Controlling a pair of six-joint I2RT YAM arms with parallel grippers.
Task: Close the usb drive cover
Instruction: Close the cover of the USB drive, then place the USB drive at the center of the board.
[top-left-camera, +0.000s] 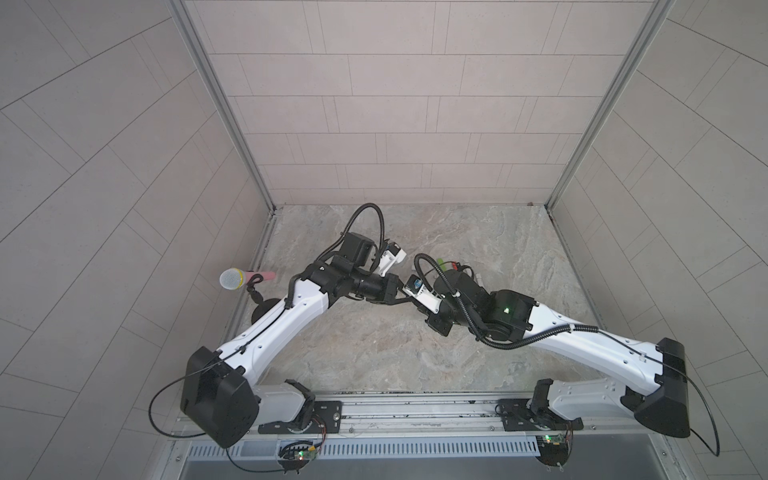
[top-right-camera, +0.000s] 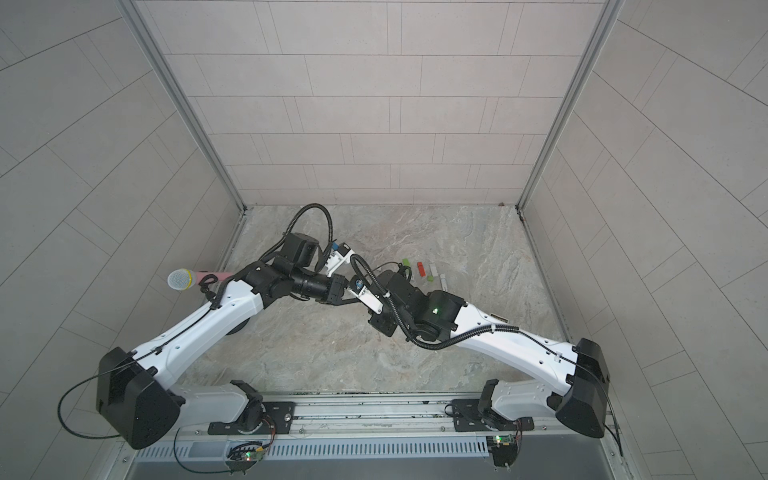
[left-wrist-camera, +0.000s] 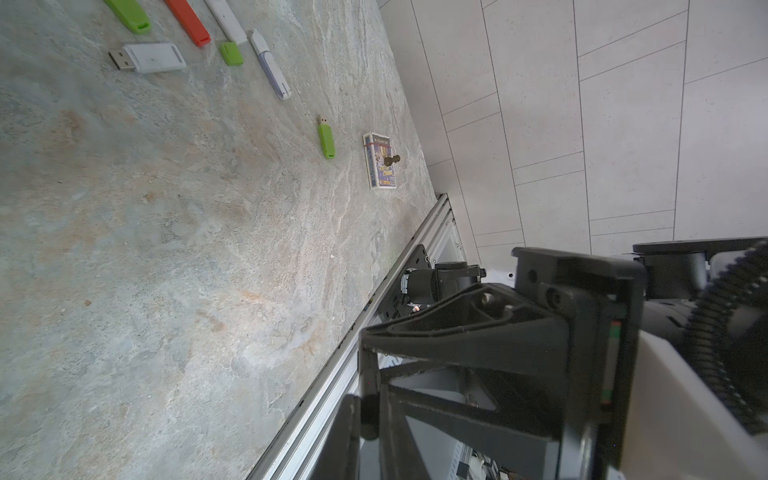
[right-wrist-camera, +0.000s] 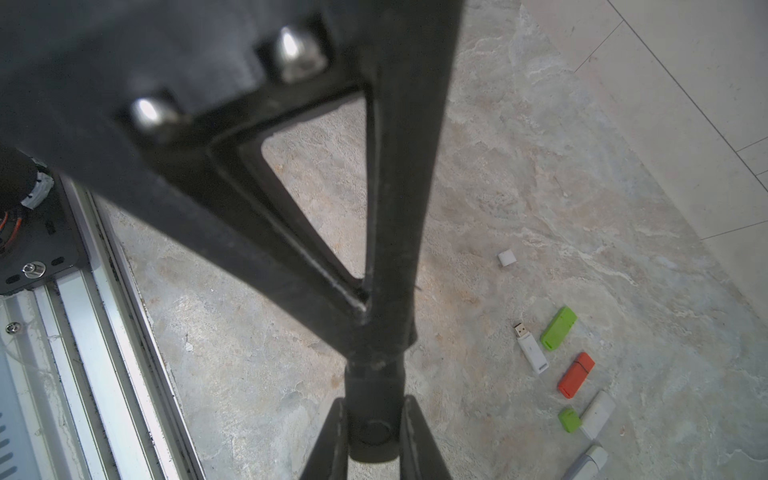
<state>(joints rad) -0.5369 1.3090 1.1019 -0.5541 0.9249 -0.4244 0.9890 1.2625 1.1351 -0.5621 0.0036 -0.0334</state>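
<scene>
A white usb drive lies with its metal plug bare, and a small white cover sits apart from it. Farther off lies a green drive, also with a bare plug; a loose green cover rests among the row of drives. My left gripper and right gripper meet tip to tip above the middle of the table, away from the drives. Both are partly open and hold no drive. The other gripper's dark fingertip shows between each one's fingers; I cannot tell if they touch.
Capped green, orange, white and lilac drives lie in a row at the right rear. A card box lies near the right wall. A microphone stands at the left edge.
</scene>
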